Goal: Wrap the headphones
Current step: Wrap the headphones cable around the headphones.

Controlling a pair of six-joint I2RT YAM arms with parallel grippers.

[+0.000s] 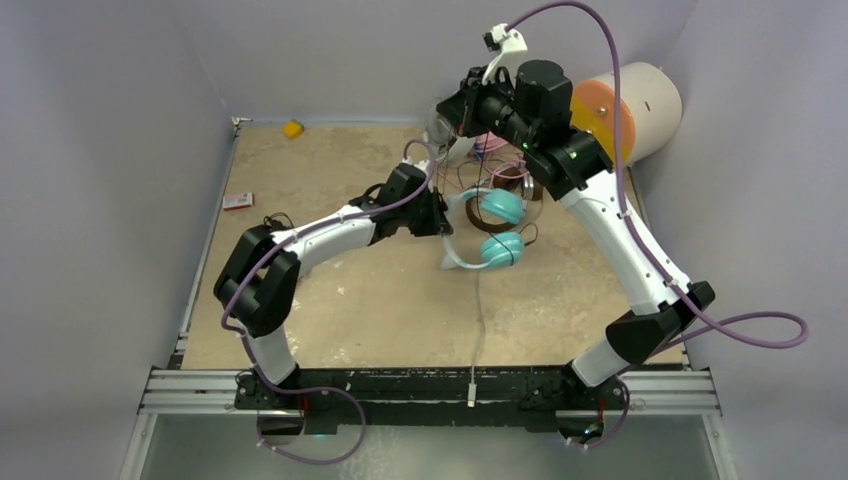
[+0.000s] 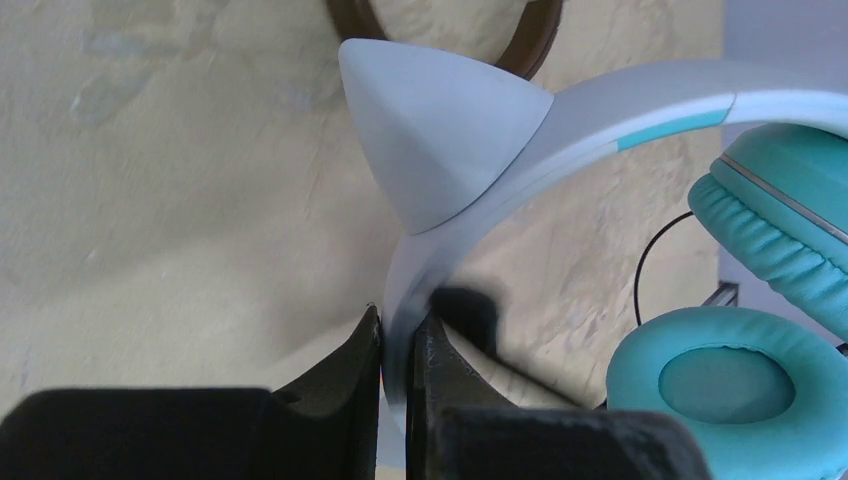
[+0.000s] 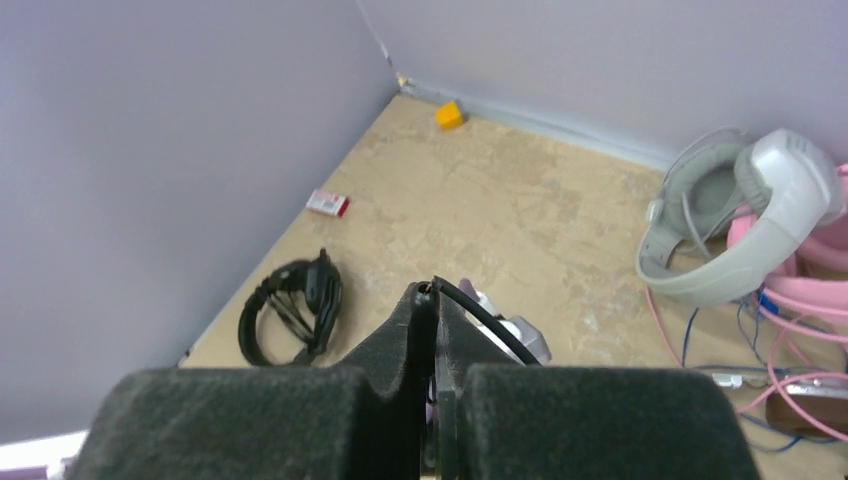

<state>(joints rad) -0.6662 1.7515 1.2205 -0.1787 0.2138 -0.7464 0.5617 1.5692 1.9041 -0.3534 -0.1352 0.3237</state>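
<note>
Grey lead (image 1: pixel 478 330) runs from teal-and-white headphones (image 1: pixel 497 232) over counter (image 1: pixel 370 320) to near edge, plug (image 1: pixel 471 386) at the rail. Headphones are held up above mid-counter. Left pincer (image 2: pixel 398 340) clamped on their white headband (image 2: pixel 600 110), just below the cat ear (image 2: pixel 440 130); both teal cups to its right. Black headphones (image 3: pixel 290 312) by left wall. Right pincer (image 3: pixel 437 300) raised over far counter, fingers pressed together on thin black cable (image 3: pixel 485 318); which set it belongs to, cannot tell. Far right: grey-white headphones (image 3: pixel 740 220) touching pink headphones (image 3: pixel 800 260), cables tangled. Cream cylinder (image 1: pixel 640 100) beyond.
</note>
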